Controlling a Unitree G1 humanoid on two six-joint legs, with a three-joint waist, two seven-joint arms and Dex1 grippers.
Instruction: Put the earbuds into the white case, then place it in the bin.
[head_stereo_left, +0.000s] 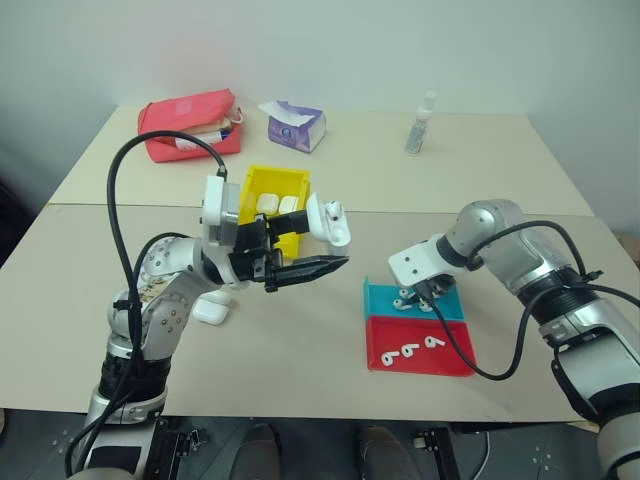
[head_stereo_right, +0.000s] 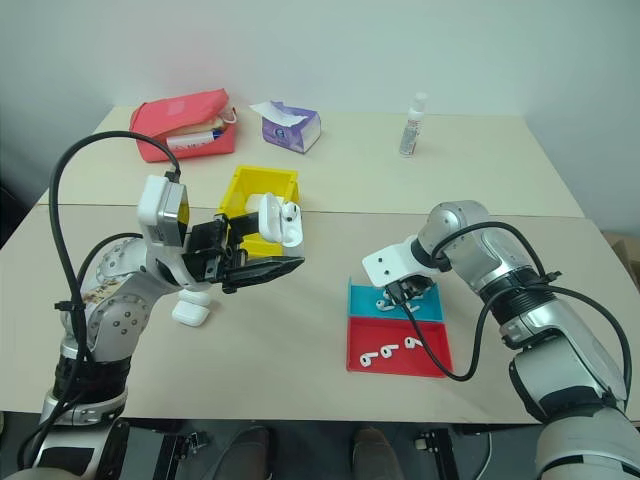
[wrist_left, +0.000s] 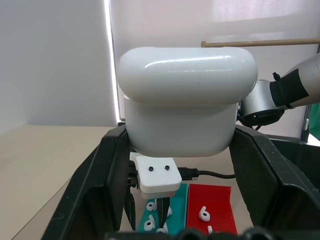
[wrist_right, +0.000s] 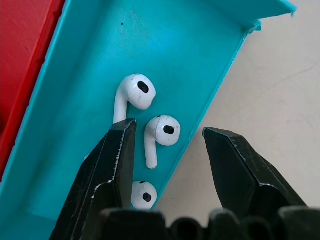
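Currently the left gripper (head_stereo_left: 318, 266) is holding the white case (head_stereo_left: 329, 222) up above the table (head_stereo_left: 300, 340), its black fingers pressed against the sides of the case body, with the hinged lid standing open. The case is hanging in the air just in front of the bin (head_stereo_left: 272, 205), which is sitting on the table a little farther back and has two more white cases lying inside it. Another white case (head_stereo_left: 211, 309) is lying on the table near the left arm.

Over on the right, the right gripper (wrist_right: 167, 150) is pointing steeply down over the teal tray (head_stereo_left: 378, 298), its fingers spread apart and gripping nothing. In the right wrist view, the earbuds (wrist_right: 161, 133) are lying on the teal floor: one is sitting right between the two spread fingertips, a second is resting just beyond it, and a third is peeking out beside one finger. The other finger is hanging past the tray's wall, over the bare table. The red tray (head_stereo_left: 440, 362) is touching the teal tray's near side and is holding three more earbuds.

At the far edge of the table, a red pouch (head_stereo_left: 190, 124), a purple tissue pack (head_stereo_left: 294, 125) and a small clear bottle (head_stereo_left: 421, 124) are standing well apart from both arms.
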